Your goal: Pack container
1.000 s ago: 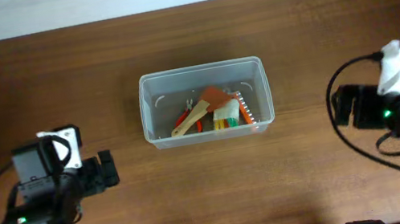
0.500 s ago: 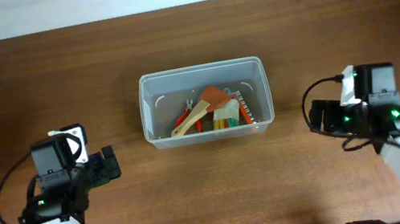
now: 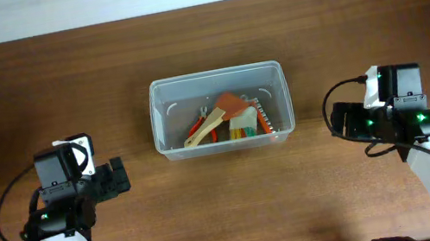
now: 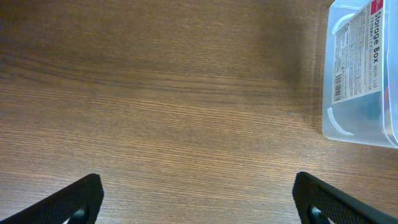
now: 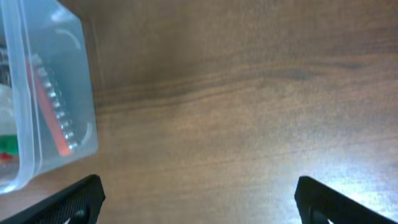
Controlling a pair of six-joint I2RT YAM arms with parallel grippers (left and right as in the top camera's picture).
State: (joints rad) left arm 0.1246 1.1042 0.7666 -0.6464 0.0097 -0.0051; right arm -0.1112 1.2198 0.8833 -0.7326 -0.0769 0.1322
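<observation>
On the brown wooden table [image 3: 231, 214], the left gripper [image 4: 198, 199] and right gripper [image 5: 199, 199] are wide open and hold nothing. The container [image 3: 165, 118] sits between them with small tools [image 3: 228, 122] inside.

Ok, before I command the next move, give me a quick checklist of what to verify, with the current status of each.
1. Container upright, top open: ok.
2. Tools lying inside its walls, none over the rim: ok.
3. Left hand open and empty: ok.
4. Right hand open and empty: ok.
5. Both hands apart from the container, one on each side of it: ok.
6. More items to pack, or a lid: none shows in any view, so cannot tell.
</observation>
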